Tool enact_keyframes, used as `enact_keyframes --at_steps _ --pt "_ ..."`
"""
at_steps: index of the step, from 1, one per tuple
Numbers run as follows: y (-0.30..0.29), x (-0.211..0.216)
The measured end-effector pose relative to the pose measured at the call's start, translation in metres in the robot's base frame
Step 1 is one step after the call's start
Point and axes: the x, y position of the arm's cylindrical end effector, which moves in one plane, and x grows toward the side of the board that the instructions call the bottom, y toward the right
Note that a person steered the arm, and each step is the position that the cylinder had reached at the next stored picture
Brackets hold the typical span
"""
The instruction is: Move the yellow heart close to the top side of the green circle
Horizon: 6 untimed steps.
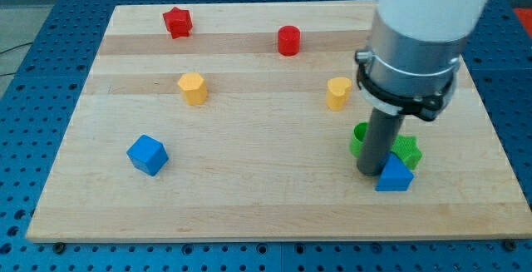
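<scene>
Camera view shows a wooden board [249, 205] on a blue perforated table [33, 22], with the arm's dark rod lowered at the view's right. No fingers are fitted to this arm, so nothing can be said to be open, closed or gripped; only my tip [371, 172] is carried, and its very end is judged to rest on the board just left of the blue triangular block [394, 175], apparently touching it. The green circle [358, 139] is largely hidden behind the rod, only its left edge being seen, and a green star-like block [406, 150] is seen just right of the rod. The yellow heart [338, 92] is taken to be the yellow block at the view's upper right, standing above and slightly left of the green circle, near it but apart. Since blocks can only be pushed, the tip would probably have to be brought to the heart's upper side so that it could be slid downward. A yellow hexagonal block [193, 88], a blue cube [148, 154], a red star [177, 22] and a red cylinder [288, 40] are left well apart from this cluster. No containers are present; nothing is held in anything.
</scene>
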Motion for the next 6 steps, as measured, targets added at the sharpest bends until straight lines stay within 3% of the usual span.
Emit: enact_keyframes --at_steps 1,2,3,4,5,6 --pt "-0.07 -0.012" --pt "-0.131 -0.054" --pt "-0.128 -0.097" --pt "-0.059 -0.137" --pt "-0.021 -0.139" --pt "-0.027 -0.082"
